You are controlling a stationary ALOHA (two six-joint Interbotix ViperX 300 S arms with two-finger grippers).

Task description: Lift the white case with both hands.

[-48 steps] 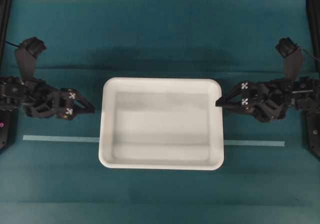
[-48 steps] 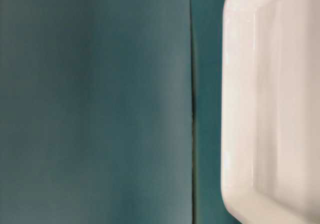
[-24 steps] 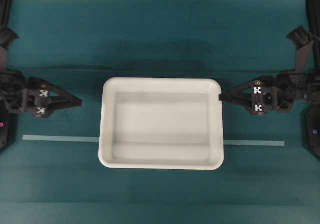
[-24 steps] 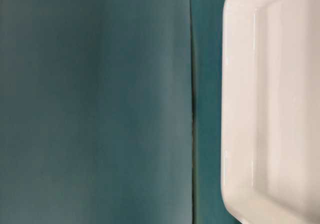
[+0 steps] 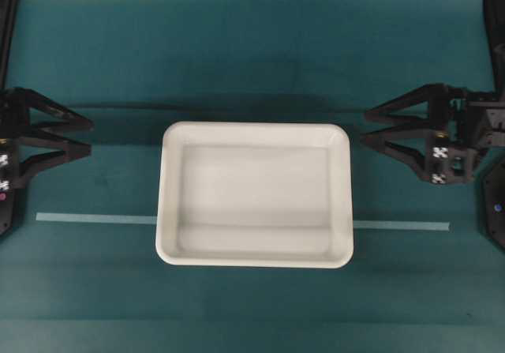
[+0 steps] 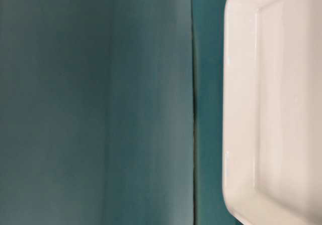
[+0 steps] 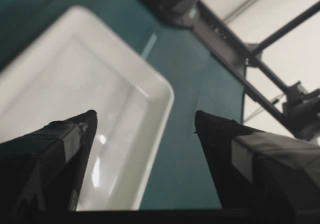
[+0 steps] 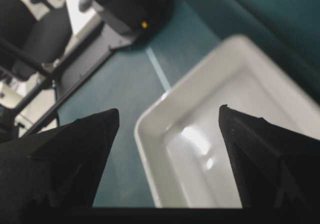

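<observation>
White case (image 5: 256, 194) sits flat at centre frame in the overhead view, on the teal tabletop (image 5: 252, 61). It lies over a pale tape line (image 5: 95, 219) that shows on either side of it.

Left end effector (image 5: 85, 137) is at the far left edge, jaws spread wide, nothing between them, well apart from the case's left rim. Right end effector (image 5: 364, 128) is at centre right, jaws also spread wide and empty, tips near the case's upper-right corner but not touching.

Left wrist view: both fingers (image 7: 75, 134) frame the case (image 7: 75, 83) corner, gap empty. Right wrist view: same, fingers (image 8: 100, 129) wide, case (image 8: 225, 108) ahead between them.

Table-level view shows only the case (image 6: 271, 104) rim at right and bare tabletop (image 6: 100, 104).
</observation>
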